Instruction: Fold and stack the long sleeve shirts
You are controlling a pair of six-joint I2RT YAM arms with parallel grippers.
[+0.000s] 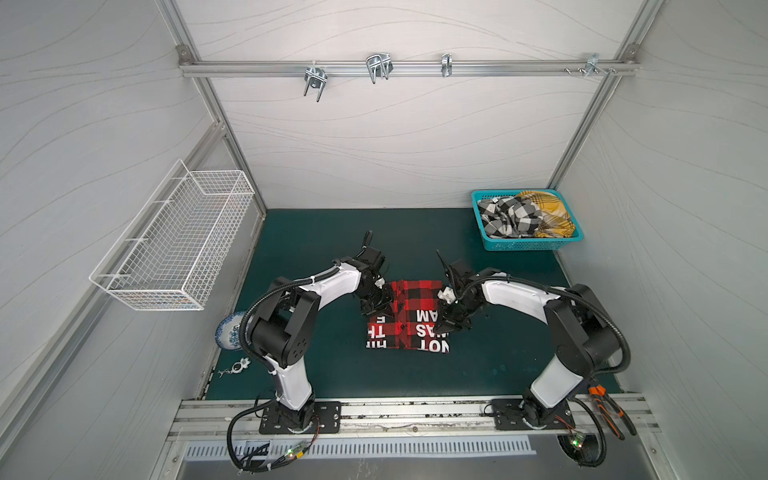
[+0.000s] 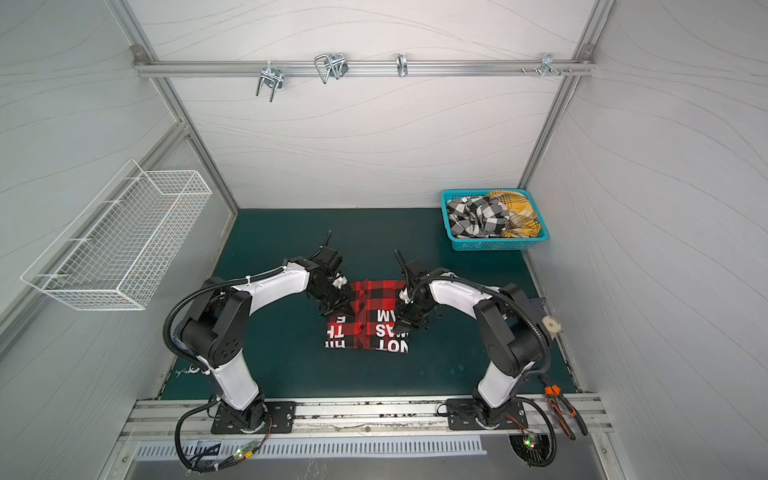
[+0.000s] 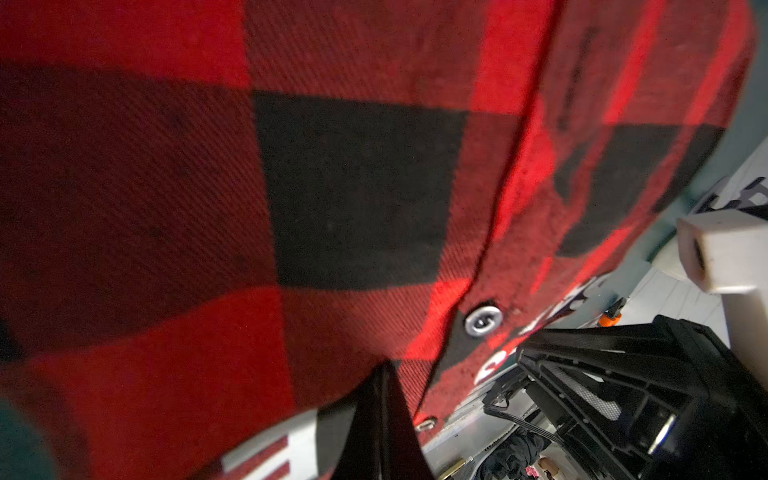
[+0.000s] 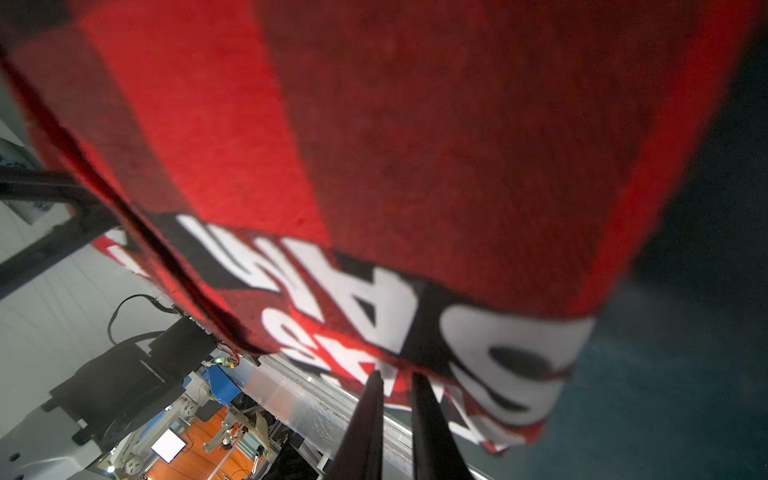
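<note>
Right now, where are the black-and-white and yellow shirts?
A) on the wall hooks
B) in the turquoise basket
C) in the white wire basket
B: in a top view the black-and-white shirt and the yellow shirt lie crumpled together in the turquoise basket.

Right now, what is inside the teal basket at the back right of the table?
Two crumpled shirts fill the teal basket: a black-and-white check shirt and, beside it, a mustard-yellow plaid shirt. They cover the basket's floor, so anything beneath them cannot be seen.
</note>
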